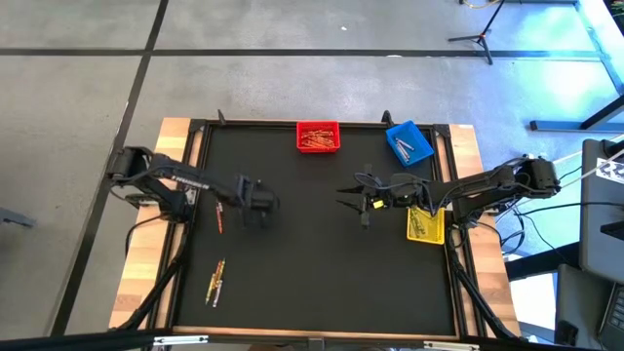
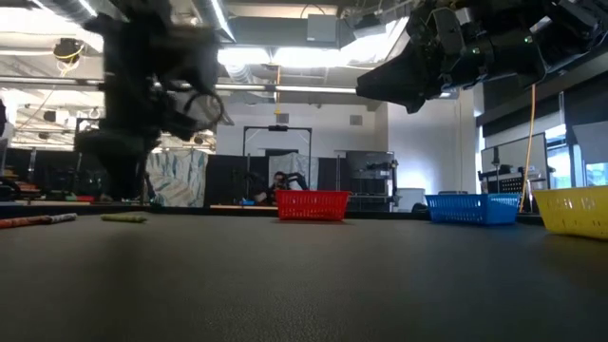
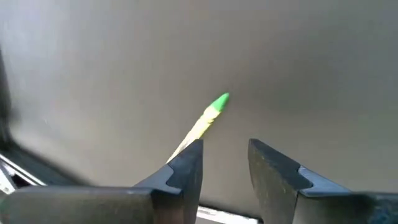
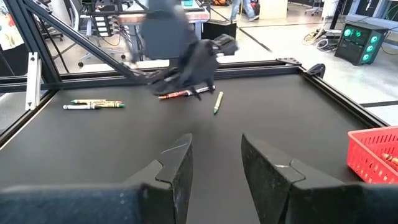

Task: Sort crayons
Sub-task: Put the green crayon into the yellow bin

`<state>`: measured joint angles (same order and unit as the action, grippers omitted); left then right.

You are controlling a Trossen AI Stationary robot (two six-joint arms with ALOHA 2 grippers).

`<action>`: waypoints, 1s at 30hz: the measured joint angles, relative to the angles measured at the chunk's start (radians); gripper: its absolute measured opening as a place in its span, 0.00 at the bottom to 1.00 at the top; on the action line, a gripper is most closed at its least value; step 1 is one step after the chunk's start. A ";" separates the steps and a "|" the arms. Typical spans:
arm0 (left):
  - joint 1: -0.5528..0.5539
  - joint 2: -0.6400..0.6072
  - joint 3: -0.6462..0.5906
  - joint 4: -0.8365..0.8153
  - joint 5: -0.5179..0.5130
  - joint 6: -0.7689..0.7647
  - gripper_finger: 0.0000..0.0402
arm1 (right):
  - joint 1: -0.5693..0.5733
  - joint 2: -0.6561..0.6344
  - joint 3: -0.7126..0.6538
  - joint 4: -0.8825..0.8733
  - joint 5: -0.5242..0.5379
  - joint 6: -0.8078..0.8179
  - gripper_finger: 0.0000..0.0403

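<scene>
My left gripper (image 1: 261, 198) hangs over the left half of the black tabletop (image 1: 312, 283) in the high view, its jaws parted with nothing between them. In my left wrist view the two fingers (image 3: 186, 171) stand apart above the mat, and a green-tipped crayon (image 3: 208, 117) lies on the mat just past one of them, untouched. My right wrist view shows that same green crayon (image 4: 217, 102) free on the mat, right beside my left gripper (image 4: 202, 59), with a red crayon (image 4: 176, 94) lying under the arm there.

Left of the gripper in the high view, a red crayon (image 1: 218, 216) lies near the tabletop's left edge. Lower left, a small bunch of crayons (image 1: 215, 281) lies close together; the right wrist view shows them as a few side by side (image 4: 93, 104).

My right gripper (image 1: 353, 195) hovers right of centre in the high view, pointing left, jaws open and empty; its fingers (image 4: 177, 168) show a clear gap in my right wrist view.

Along the top edge sits a red bin (image 1: 318, 136) holding red and orange crayons. A blue bin (image 1: 409, 142) stands at the upper right, something in it that I cannot make out. A yellow bin (image 1: 425, 225) sits at the right edge, partly under my right arm.
</scene>
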<state>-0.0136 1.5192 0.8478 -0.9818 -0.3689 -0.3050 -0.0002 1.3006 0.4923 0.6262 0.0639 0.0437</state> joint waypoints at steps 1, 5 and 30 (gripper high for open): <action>0.037 0.000 -0.001 -0.001 0.011 0.026 0.30 | 0.000 0.000 0.000 0.000 0.000 0.000 0.33; 0.152 0.000 -0.010 0.007 0.023 0.181 0.30 | 0.000 0.000 0.000 0.000 0.000 0.000 0.33; 0.395 -0.001 -0.113 0.228 0.208 0.638 0.30 | 0.000 0.000 0.000 -0.002 0.000 0.005 0.33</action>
<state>0.3812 1.5181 0.7349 -0.7542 -0.1612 0.3330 -0.0002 1.3006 0.4927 0.6238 0.0635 0.0483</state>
